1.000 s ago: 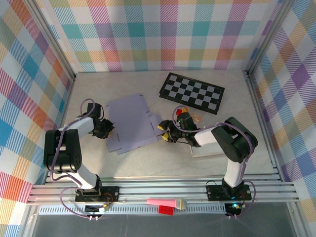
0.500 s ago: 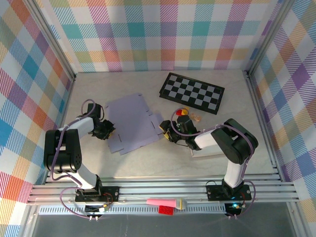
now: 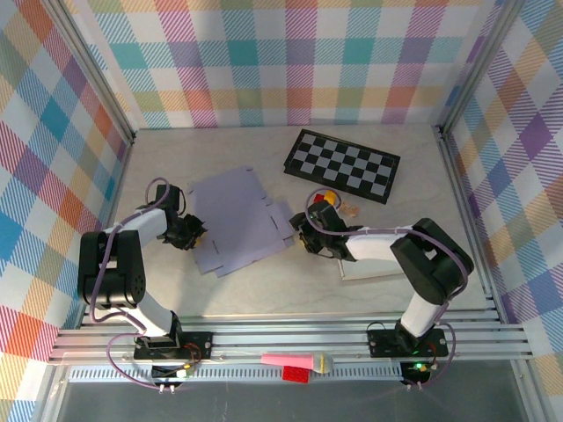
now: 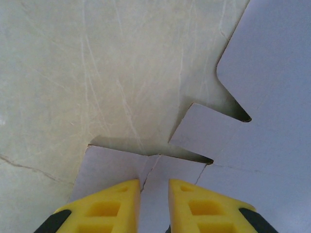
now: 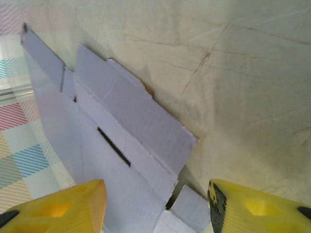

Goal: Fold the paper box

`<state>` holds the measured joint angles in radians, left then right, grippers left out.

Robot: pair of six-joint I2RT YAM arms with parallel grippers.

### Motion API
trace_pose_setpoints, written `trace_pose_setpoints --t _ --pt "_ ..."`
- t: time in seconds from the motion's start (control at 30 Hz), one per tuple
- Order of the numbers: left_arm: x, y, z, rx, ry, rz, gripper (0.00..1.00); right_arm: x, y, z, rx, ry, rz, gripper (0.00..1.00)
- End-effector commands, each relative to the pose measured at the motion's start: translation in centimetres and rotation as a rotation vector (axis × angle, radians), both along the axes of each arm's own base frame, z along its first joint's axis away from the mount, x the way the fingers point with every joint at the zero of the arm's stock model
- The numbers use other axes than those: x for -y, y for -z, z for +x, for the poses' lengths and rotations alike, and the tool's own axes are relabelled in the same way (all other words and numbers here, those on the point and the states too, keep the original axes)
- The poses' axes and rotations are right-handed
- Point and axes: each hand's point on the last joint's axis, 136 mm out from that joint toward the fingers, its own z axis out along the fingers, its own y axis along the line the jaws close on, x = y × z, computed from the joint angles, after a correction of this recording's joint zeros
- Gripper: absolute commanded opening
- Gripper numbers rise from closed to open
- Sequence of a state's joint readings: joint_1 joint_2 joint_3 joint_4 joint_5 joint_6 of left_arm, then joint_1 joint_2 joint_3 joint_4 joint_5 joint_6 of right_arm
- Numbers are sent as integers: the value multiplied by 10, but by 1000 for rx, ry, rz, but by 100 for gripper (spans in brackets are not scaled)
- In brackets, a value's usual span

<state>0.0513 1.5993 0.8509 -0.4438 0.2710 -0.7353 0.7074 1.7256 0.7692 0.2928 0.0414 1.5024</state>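
Lilac paper box, flat with notched flaps, left gripper narrowly parted, right gripper wide open

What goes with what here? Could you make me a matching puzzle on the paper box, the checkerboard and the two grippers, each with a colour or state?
1. paper box
2. checkerboard
3. left gripper
4. right gripper

A. fingers wide apart
B. black and grey squares
C. lilac, still unfolded
D. fingers close together

Pairs: 1-C, 2-B, 3-D, 4-A
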Motion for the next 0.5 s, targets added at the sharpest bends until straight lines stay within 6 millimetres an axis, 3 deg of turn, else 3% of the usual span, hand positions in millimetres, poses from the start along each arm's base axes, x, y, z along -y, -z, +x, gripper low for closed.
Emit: trace_pose_setpoints --t 0.0,0.13,0.47 --pt "1 0 -12 -29 10 -16 21 -4 12 0 -42 8 -18 57" --pt "2 0 -13 -27 9 -21 21 -2 12 4 -42 36 -18 57" --pt "2 1 -17 -31 15 -20 21 -20 9 21 -3 34 36 52"
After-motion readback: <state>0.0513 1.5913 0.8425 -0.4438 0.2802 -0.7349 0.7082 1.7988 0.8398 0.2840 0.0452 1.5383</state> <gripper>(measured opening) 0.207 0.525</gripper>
